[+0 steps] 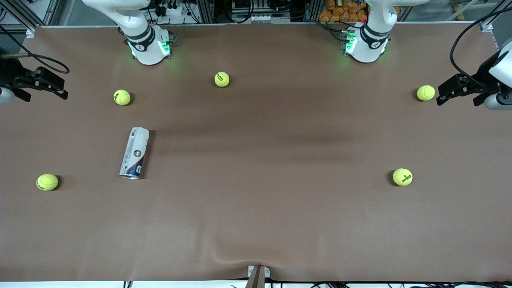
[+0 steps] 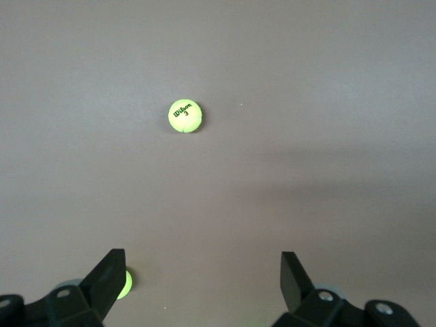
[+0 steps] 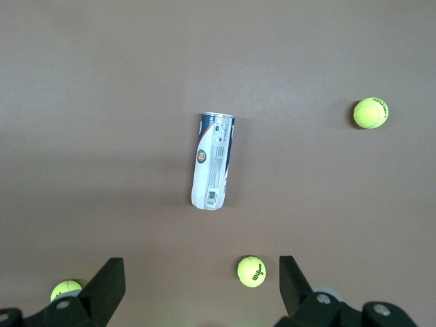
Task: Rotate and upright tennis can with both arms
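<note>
With my left gripper [image 2: 197, 283] and right gripper [image 3: 201, 283] both wide and empty, I fear the slim white-and-navy tennis can [image 1: 135, 153], lying toward the right arm's end, rolling if nudged.

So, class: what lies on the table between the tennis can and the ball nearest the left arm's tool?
Nothing: in the front view, bare brown table runs from the lying tennis can to that tennis ball.

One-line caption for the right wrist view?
Open right gripper above brown table; white-navy-red tennis can lying flat among three yellow-green tennis balls.
</note>
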You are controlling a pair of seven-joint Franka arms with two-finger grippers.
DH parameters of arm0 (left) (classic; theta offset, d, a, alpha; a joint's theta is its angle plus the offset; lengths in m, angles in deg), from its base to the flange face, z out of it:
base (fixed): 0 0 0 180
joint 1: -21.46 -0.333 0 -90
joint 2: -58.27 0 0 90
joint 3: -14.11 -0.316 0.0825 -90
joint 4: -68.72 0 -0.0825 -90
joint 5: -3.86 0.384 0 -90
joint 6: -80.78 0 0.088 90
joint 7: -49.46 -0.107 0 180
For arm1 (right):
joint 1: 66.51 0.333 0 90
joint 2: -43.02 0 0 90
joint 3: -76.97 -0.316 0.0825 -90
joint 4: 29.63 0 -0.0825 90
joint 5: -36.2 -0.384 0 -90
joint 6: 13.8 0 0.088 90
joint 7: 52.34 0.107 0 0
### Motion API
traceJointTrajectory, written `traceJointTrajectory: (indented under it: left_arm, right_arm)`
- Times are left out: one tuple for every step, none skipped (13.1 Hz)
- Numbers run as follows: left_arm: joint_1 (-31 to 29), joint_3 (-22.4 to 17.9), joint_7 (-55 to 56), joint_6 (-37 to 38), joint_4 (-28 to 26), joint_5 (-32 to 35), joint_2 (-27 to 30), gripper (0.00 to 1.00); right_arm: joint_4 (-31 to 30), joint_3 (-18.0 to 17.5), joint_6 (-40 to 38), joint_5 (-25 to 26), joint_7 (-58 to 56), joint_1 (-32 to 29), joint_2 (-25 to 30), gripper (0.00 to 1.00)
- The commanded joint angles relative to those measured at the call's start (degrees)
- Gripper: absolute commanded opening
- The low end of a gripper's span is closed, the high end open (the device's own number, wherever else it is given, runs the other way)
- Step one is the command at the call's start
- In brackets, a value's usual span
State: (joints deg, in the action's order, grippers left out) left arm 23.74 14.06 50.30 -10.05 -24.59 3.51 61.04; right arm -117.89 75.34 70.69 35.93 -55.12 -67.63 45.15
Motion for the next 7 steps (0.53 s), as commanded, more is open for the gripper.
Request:
traceJointTrajectory:
  left_arm:
    - [-0.09,0.22,-0.14,1.18,0.68,0.43,-0.23,1.0]
    - [0.26,0.4,0.04,1.19,0.77,0.43,-0.14,1.0]
    - [0.26,0.4,0.04,1.19,0.77,0.52,-0.14,1.0]
    - [0.35,0.49,-0.05,1.19,0.86,0.52,-0.23,1.0]
    - [0.35,0.49,-0.05,1.19,0.68,0.43,-0.31,1.0]
    - [0.35,0.58,-0.13,1.19,0.77,0.43,-0.31,1.0]
    - [0.35,0.58,-0.13,1.19,0.86,0.52,-0.31,1.0]
  right_arm:
    - [-2.01,-0.75,0.5,0.54,-0.82,-1.25,1.74,1.0]
    - [-1.83,-0.75,0.59,0.54,-0.82,-1.34,1.65,1.0]
    - [-1.83,-0.75,0.68,0.54,-0.82,-1.25,1.56,1.0]
    - [-1.83,-0.75,0.94,0.62,-0.65,-1.16,1.56,1.0]
    - [-1.66,-0.75,1.2,0.62,-0.56,-1.08,1.47,1.0]
    - [-1.48,-0.83,1.29,0.62,-0.56,-1.16,1.39,1.0]
    - [-1.31,-0.83,1.29,0.62,-0.64,-1.16,1.21,1.0]
